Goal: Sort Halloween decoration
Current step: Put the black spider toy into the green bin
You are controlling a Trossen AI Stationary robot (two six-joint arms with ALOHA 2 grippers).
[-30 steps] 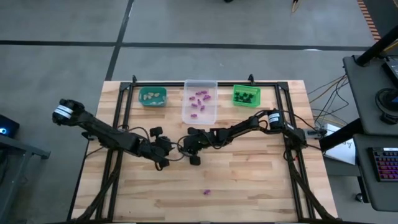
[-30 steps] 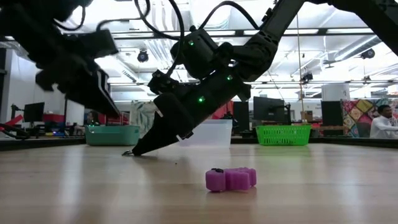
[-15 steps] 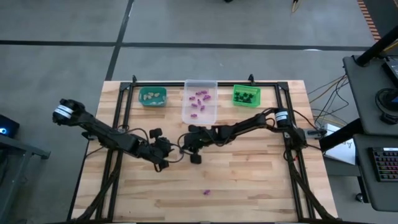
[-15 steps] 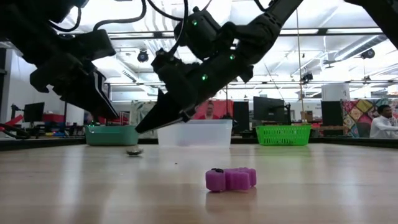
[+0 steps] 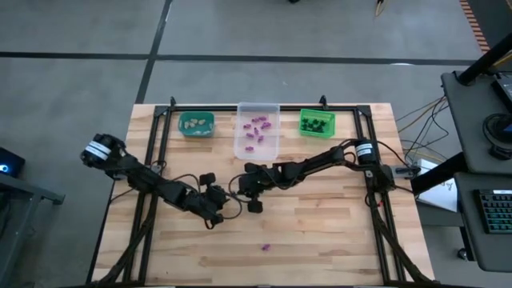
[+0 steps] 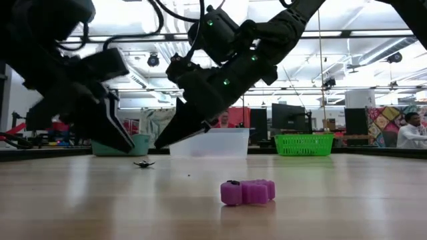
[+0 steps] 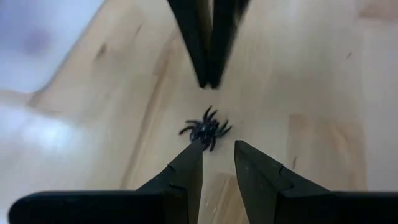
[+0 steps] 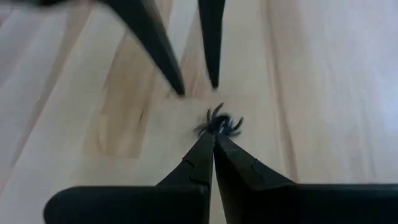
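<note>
Pale wooden slatted table (image 5: 320,232), seen from above, with three bins along its far edge: a clear plastic bin (image 5: 257,148) in the middle holding purple pieces, a teal plastic bin (image 5: 196,124) to its left holding pale beige pieces, and a green plastic mesh bin (image 5: 317,122) to its right holding black pieces. The two dark arms meet nose to nose near the table's centre. The left gripper (image 7: 216,149) stands with its fingers parted by a narrow gap, grasping nothing; the right gripper (image 8: 213,140) is pinched fully together and empty, raised clear of the wood in the low view. Between the two sets of tips lies a tiny black plastic spider (image 7: 206,129), flat on the table and free, just off the left fingertips. A small purple plastic trinket (image 6: 247,191) lies well apart, nearer the front edge.

The step in hand appears to be picking up the spider with the right gripper. To do it well, centre the gap over the body rather than the thin legs, lower until the tips meet the wood, then close; the right gripper should open before it comes down. The green bin is the likely destination.
</note>
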